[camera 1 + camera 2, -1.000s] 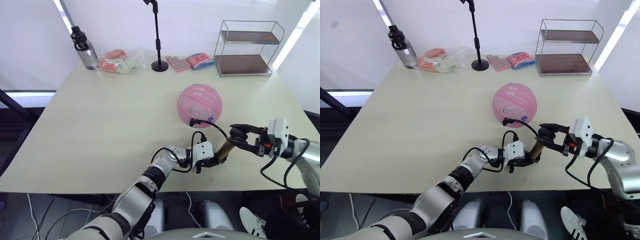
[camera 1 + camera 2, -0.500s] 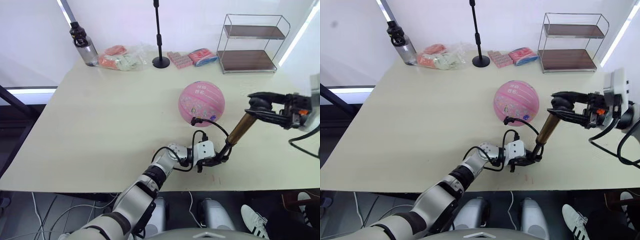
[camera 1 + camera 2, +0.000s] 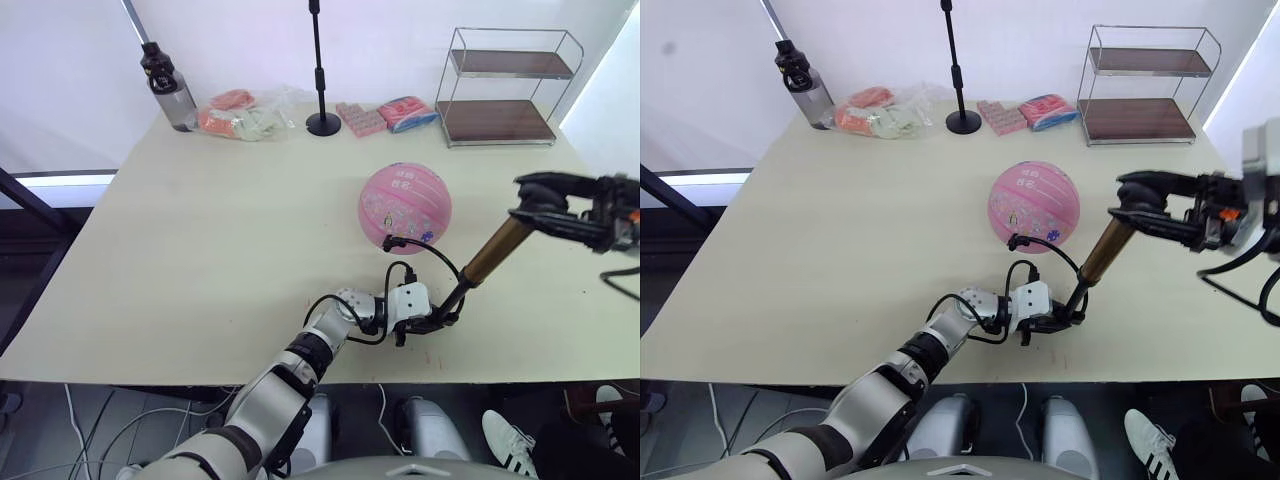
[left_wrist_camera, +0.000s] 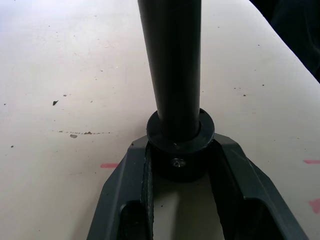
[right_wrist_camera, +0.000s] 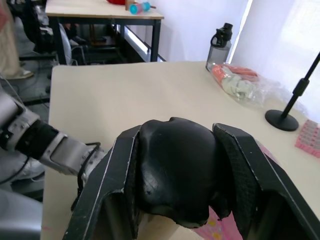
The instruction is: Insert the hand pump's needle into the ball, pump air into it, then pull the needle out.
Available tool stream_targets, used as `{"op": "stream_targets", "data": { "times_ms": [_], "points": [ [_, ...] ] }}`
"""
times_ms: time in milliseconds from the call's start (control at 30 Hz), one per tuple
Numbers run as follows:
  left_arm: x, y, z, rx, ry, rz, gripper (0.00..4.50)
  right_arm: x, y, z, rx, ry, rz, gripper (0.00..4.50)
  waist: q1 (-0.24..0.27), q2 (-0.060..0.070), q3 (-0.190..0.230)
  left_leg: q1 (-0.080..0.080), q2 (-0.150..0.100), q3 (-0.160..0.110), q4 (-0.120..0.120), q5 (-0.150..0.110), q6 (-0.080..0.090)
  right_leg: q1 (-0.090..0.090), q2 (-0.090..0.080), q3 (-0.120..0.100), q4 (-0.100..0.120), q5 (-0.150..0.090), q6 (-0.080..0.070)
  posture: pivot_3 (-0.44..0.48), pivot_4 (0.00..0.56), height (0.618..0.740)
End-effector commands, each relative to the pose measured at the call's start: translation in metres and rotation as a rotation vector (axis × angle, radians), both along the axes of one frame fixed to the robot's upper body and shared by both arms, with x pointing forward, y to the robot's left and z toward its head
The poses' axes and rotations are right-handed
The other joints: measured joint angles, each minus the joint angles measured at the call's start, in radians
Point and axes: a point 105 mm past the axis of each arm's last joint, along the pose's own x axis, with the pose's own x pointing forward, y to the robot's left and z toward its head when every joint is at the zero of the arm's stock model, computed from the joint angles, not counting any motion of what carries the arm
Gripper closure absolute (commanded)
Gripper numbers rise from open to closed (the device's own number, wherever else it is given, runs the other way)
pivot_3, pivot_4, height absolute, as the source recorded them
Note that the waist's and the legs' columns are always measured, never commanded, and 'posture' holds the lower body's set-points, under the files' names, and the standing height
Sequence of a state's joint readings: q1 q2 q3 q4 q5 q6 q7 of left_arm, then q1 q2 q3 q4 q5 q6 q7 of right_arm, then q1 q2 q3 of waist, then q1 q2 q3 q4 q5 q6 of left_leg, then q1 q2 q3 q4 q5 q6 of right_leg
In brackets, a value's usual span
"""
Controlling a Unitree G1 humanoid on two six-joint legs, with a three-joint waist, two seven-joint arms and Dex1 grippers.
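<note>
One pump [image 3: 478, 262], one pink ball [image 3: 404, 208], one table [image 3: 200, 230]. Pump slim, bronze-gold, slanting near the ball's right. Left gripper [image 4: 181, 165] clamps its black base; right gripper [image 3: 545, 205] grips its handle.

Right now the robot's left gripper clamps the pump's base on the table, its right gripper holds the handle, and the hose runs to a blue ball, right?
Not quite: the ball is pink, as the left eye view shows. The left gripper clamping the pump base, the right gripper on the handle and the hose are as stated.
</note>
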State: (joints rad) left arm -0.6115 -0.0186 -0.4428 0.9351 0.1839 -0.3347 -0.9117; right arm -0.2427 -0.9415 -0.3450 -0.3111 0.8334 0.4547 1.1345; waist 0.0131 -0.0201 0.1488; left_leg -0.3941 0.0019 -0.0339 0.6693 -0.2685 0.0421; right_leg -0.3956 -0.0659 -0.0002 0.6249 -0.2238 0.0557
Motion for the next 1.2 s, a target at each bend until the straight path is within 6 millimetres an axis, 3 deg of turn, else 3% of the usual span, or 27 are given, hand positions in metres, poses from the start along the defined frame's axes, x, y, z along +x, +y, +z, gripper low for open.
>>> {"op": "stream_targets", "data": {
  "times_ms": [33, 233, 367, 567, 700, 800, 933, 1200],
  "points": [
    [-0.020, 0.030, -0.049, 0.186, 0.133, 0.015, 3.45, 0.005, 0.001, -0.034, -0.059, 0.043, -0.041, 2.85, 0.000, -0.001, -0.002, 0.000, 0.000, 0.000, 0.000, 0.000, 0.000, 0.000, 0.000, 0.000, 0.000, -0.001, -0.001, 0.000, 0.150, 0.740],
    [-0.019, 0.031, -0.050, 0.189, 0.132, 0.015, 3.45, 0.002, 0.007, -0.106, -0.096, 0.129, -0.069, 2.85, -0.001, -0.008, -0.009, 0.003, 0.001, -0.001, -0.001, 0.000, 0.000, 0.002, 0.003, 0.000, 0.001, 0.000, 0.000, 0.000, 0.150, 0.740],
    [-0.019, 0.030, -0.049, 0.188, 0.132, 0.014, 3.45, 0.001, 0.010, -0.141, -0.137, 0.145, -0.077, 2.85, -0.001, -0.010, -0.010, 0.004, 0.001, 0.000, -0.001, 0.000, 0.000, 0.003, 0.003, 0.000, 0.001, -0.001, -0.002, 0.000, 0.150, 0.740],
    [-0.020, 0.029, -0.050, 0.188, 0.133, 0.016, 3.45, -0.004, 0.012, -0.161, -0.157, 0.134, -0.072, 2.85, -0.002, -0.012, -0.013, 0.014, 0.002, 0.000, -0.003, 0.000, 0.000, 0.012, 0.004, 0.000, 0.000, -0.004, 0.001, 0.000, 0.150, 0.740],
    [-0.020, 0.030, -0.051, 0.190, 0.134, 0.017, 3.45, 0.000, 0.013, -0.143, -0.112, 0.091, -0.070, 2.85, -0.003, -0.013, -0.013, 0.016, 0.003, -0.001, -0.003, 0.000, 0.000, 0.013, 0.004, 0.000, 0.001, -0.004, 0.001, 0.000, 0.150, 0.740],
    [-0.020, 0.031, -0.051, 0.193, 0.133, 0.018, 3.45, 0.007, 0.011, -0.109, -0.066, 0.032, -0.075, 2.85, -0.002, -0.011, -0.012, 0.015, 0.003, -0.001, -0.003, 0.000, 0.000, 0.013, 0.003, 0.000, 0.000, -0.004, 0.001, 0.000, 0.150, 0.740],
    [-0.019, 0.031, -0.051, 0.195, 0.132, 0.014, 3.45, 0.011, 0.006, -0.082, -0.064, -0.006, -0.071, 2.85, 0.001, -0.007, -0.009, 0.014, 0.003, -0.001, -0.003, 0.000, 0.000, 0.012, 0.003, 0.000, 0.000, -0.002, -0.003, 0.000, 0.150, 0.740],
    [-0.019, 0.031, -0.050, 0.196, 0.131, 0.009, 3.45, 0.005, -0.003, 0.000, 0.007, -0.097, -0.049, 2.85, 0.002, 0.001, 0.000, 0.002, -0.001, 0.000, -0.001, 0.000, 0.000, 0.003, 0.000, 0.000, 0.000, -0.001, -0.002, 0.000, 0.150, 0.740]
  ]
}}
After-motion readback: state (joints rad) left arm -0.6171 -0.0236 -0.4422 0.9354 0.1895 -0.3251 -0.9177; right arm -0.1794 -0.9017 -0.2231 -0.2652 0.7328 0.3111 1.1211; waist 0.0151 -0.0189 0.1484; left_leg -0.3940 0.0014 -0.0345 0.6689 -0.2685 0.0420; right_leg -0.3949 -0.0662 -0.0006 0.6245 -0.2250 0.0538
